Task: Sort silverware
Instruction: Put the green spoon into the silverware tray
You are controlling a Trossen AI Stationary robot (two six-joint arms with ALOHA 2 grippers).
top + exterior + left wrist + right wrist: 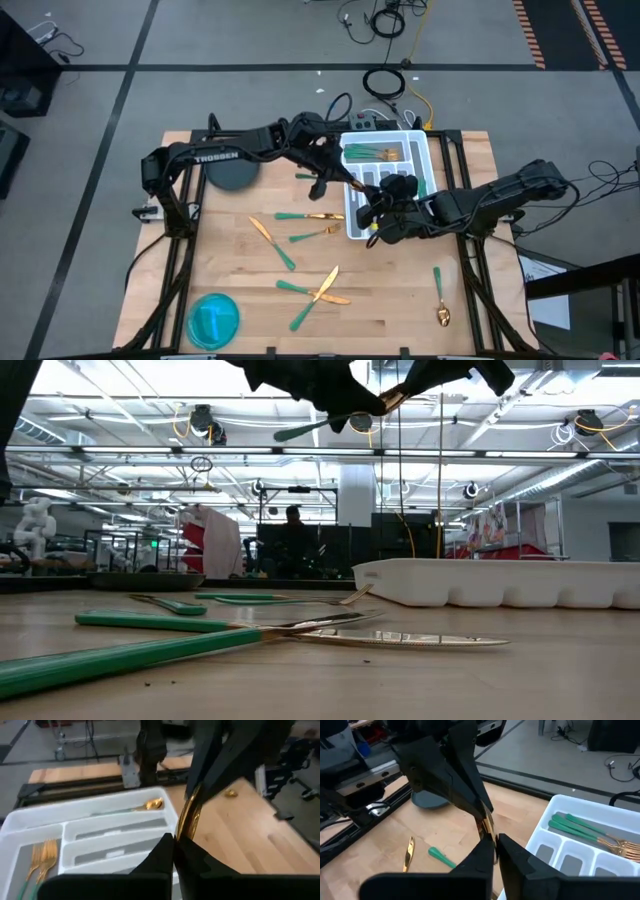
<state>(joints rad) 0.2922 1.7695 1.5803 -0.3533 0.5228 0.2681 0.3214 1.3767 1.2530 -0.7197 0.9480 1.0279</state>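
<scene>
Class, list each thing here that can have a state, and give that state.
Left gripper: shut on held utensil.
Right gripper: shut on the same utensil.
White tray: partly filled, forks and a spoon inside.
Loose silverware: lying flat on table.

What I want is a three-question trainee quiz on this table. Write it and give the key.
1. True or false: the white tray holds no silverware yet.
2. Where do the left gripper and the right gripper meet, both closed on one gold-and-teal piece?
A. over the blue bowl
B. above the tray's edge that faces the table's middle
C. over the dark plate
3. Which utensil lies alone on the table beside the right arm?

Key
1. False: forks lie in it.
2. B
3. A spoon.
</scene>
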